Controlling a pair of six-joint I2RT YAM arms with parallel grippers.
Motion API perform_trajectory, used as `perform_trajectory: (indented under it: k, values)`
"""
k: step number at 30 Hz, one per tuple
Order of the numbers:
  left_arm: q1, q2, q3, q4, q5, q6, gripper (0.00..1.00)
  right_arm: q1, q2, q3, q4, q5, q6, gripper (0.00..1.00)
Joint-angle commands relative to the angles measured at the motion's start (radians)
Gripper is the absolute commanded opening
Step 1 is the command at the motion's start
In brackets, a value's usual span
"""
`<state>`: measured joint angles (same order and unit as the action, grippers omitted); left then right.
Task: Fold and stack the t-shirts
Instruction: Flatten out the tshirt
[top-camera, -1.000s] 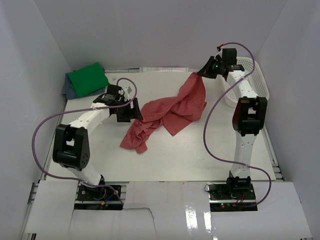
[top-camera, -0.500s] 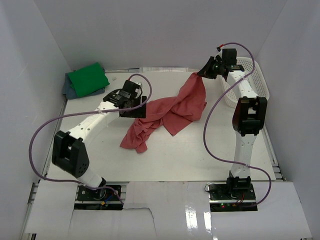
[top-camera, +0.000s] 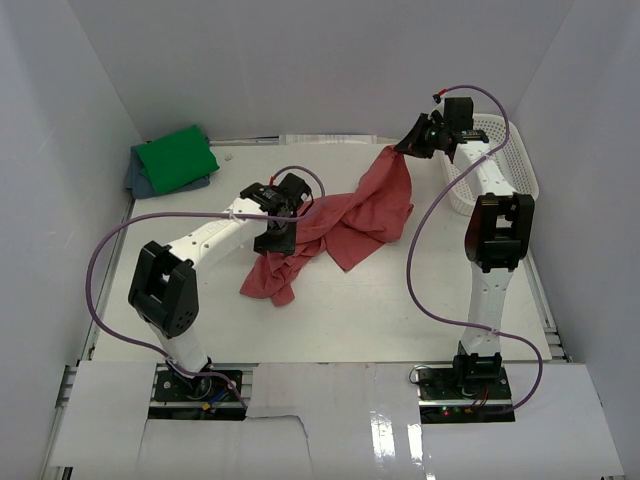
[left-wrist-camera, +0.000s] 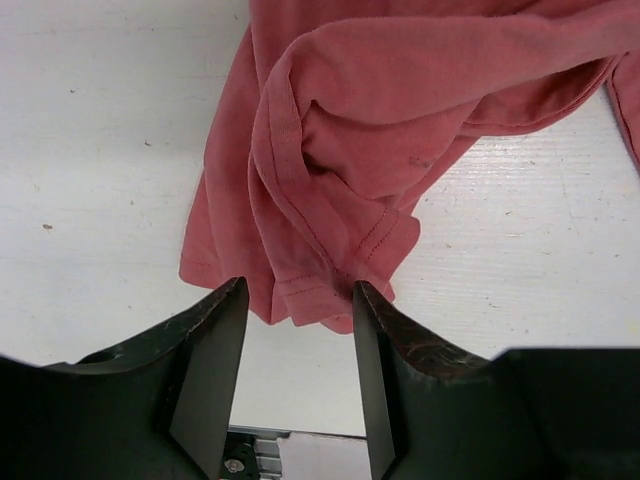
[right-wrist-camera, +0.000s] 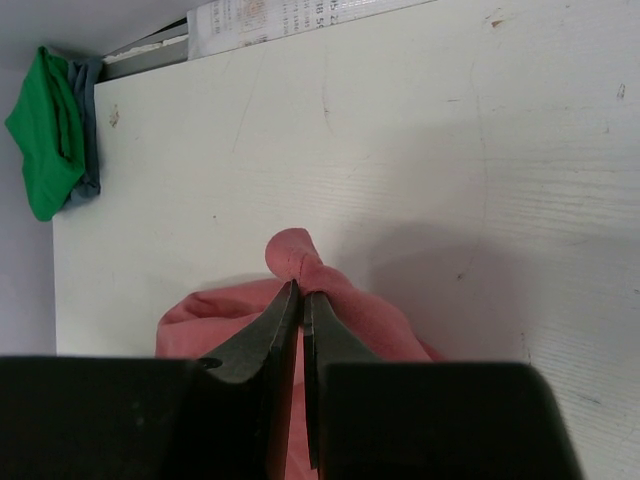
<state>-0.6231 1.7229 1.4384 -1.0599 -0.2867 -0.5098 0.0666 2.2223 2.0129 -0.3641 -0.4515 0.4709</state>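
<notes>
The brick-red t-shirt (top-camera: 345, 220) lies crumpled across the middle of the table, one end lifted at the back right. My right gripper (top-camera: 402, 148) is shut on that lifted corner; the pinched cloth (right-wrist-camera: 305, 262) bulges past its tips (right-wrist-camera: 301, 292). My left gripper (top-camera: 278, 238) is open and hovers over the shirt's left part; its jaws (left-wrist-camera: 298, 295) straddle a hemmed sleeve edge (left-wrist-camera: 330, 290) without closing on it. The green t-shirt (top-camera: 175, 157) lies folded on the blue-grey t-shirt (top-camera: 140, 181) at the back left; both show in the right wrist view (right-wrist-camera: 45, 130).
A white lattice basket (top-camera: 500, 160) stands at the back right, beside the right arm. White walls enclose the table (top-camera: 380, 310) on three sides. A paper strip (right-wrist-camera: 300, 15) lies along the back edge.
My left wrist has turned, its gripper shifting only slightly over the shirt's left part. The right gripper and the lifted corner have not moved.
</notes>
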Motion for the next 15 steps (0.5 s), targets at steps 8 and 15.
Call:
perform_trajectory:
  k: [8, 15]
  values:
    - [-0.036, 0.026, 0.019, -0.022, -0.017, -0.059, 0.59, -0.001, -0.033, -0.014, 0.005, -0.012, -0.015, 0.08]
    - [-0.05, 0.041, 0.036, -0.02, -0.019, -0.062, 0.62, -0.001, -0.029, -0.014, 0.008, -0.016, -0.015, 0.08]
